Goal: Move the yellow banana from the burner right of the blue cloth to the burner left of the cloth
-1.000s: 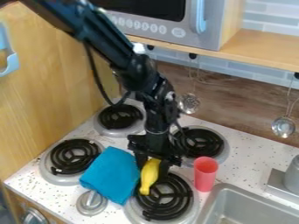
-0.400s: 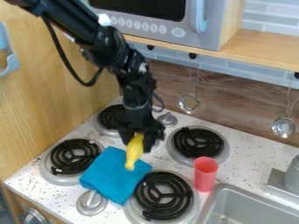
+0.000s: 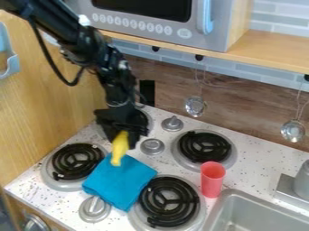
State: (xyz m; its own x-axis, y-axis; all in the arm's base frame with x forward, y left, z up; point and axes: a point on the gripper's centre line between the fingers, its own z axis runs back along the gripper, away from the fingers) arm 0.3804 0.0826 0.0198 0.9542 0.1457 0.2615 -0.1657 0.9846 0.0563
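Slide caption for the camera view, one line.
Black robot hand holding a yellow object over a blue cloth on a toy stovetop.

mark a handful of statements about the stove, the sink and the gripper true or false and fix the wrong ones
1. The gripper holds a yellow toy. True.
2. The blue cloth lies inside the sink. False: it lies on the stovetop, between the left burner and the front burner.
3. A pinkish-red cup stands upright near the sink. True.
4. The microwave is below the wooden shelf. False: it sits on top of the shelf.
5. The cup is in the gripper. False: it stands on the counter, apart from the gripper.
6. Two metal utensils hang over the counter. True.
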